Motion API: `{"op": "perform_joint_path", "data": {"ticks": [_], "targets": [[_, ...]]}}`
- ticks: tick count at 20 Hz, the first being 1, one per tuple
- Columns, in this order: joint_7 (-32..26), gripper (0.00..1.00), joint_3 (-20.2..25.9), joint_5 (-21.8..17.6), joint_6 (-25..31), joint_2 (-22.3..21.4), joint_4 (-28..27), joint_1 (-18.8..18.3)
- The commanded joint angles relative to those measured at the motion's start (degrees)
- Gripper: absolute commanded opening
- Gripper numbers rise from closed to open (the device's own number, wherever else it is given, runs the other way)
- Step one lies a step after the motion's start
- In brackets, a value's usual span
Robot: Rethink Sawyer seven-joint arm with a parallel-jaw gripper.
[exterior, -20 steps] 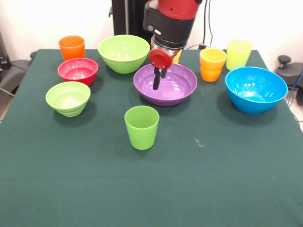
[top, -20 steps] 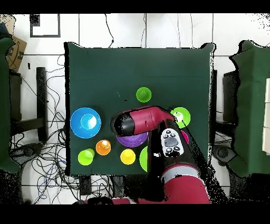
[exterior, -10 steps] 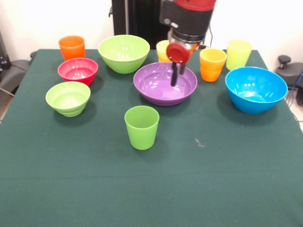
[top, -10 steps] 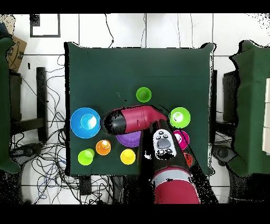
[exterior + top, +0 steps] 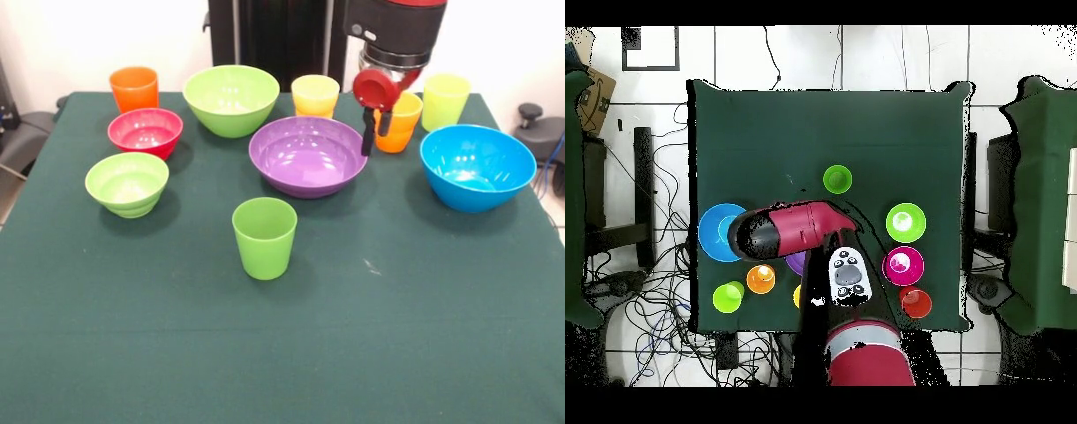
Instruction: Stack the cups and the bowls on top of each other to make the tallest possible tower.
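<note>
Nothing is stacked; every cup and bowl stands alone on the green table. My gripper (image 5: 374, 132) hangs open and empty just above the gap between the purple bowl's (image 5: 308, 155) right rim and the orange-yellow cup (image 5: 397, 121). The blue bowl (image 5: 477, 165) and yellow-green cup (image 5: 444, 102) are to its right. A pale yellow cup (image 5: 315, 94) and the large lime bowl (image 5: 231, 99) stand behind the purple bowl. On the left are the orange cup (image 5: 134, 88), red bowl (image 5: 146, 131) and small lime bowl (image 5: 127, 182). The green cup (image 5: 264, 237) stands nearest the front. In the overhead view the arm (image 5: 790, 228) hides the gripper.
The overhead view shows the arm covering most of the purple bowl (image 5: 795, 265) and reaching toward the blue bowl (image 5: 715, 232). The green cup (image 5: 837, 180) stands apart toward the table's middle. Cables lie on the floor around the table.
The arm has swung to the picture's right in the front view, from over the purple bowl's middle to its right rim. The pale yellow cup behind it has come into sight.
</note>
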Motion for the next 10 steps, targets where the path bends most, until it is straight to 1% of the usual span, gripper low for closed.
{"op": "perform_joint_path", "data": {"ticks": [1,2,3,5,10], "targets": [[10.7,1.00,6.1,2.7,-5.8,1.1,3.3,-2.4],[10.7,1.00,6.4,2.8,-6.2,0.9,3.7,-3.2],[10.6,1.00,6.9,2.7,-7.3,0.3,5.4,-4.8],[11.3,1.00,7.6,3.3,-8.7,0.3,6.1,-5.7],[13.1,1.00,8.4,4.9,-10.3,1.5,5.0,-6.4]]}}
